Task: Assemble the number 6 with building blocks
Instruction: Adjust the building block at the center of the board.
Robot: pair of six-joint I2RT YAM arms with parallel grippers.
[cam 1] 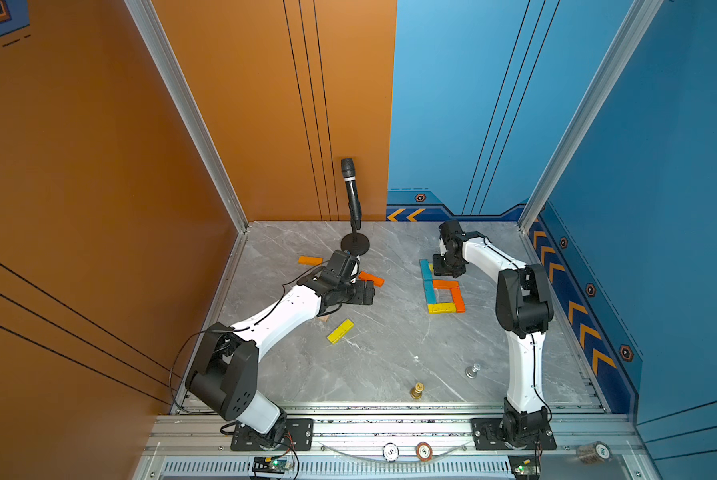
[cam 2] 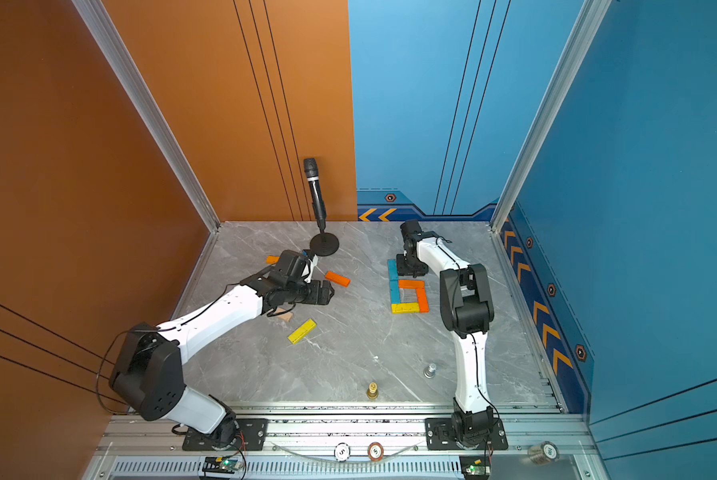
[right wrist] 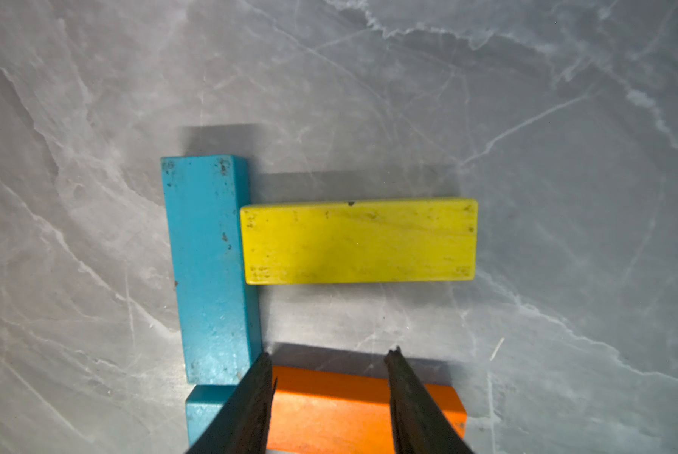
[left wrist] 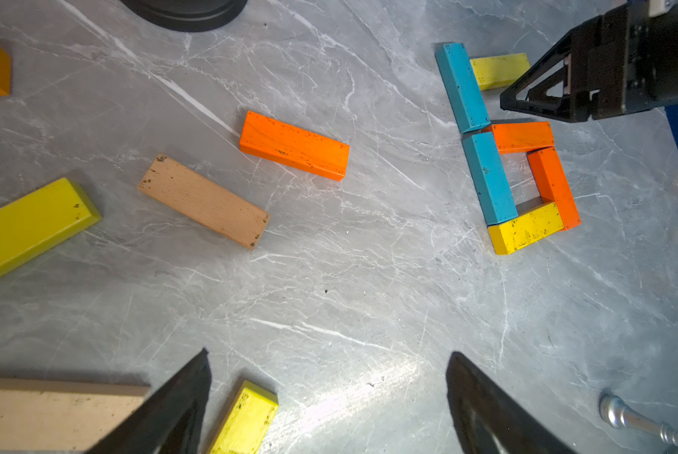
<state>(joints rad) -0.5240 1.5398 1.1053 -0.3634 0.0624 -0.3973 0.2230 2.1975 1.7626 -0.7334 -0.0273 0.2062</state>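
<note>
Right wrist view: we see right gripper [right wrist: 329,351] narrow-open, holding nothing, w/ yellow block [right wrist: 359,241] touching blue block [right wrist: 207,255]; left gripper [left wrist: 329,351] wide, empty.

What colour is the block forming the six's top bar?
The block is yellow; right wrist view.

The assembled blocks [cam 1: 430,293] lie right of the loose blocks [cam 1: 340,331], behind the chess pieces [cam 1: 417,390].

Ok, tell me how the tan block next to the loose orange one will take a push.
Probably stiff: the tan block looks like solid wood. It lies flat on its broad face, so it should slide, not roll or tip. The table looks polished, so an off-centre push may spin it.
</note>
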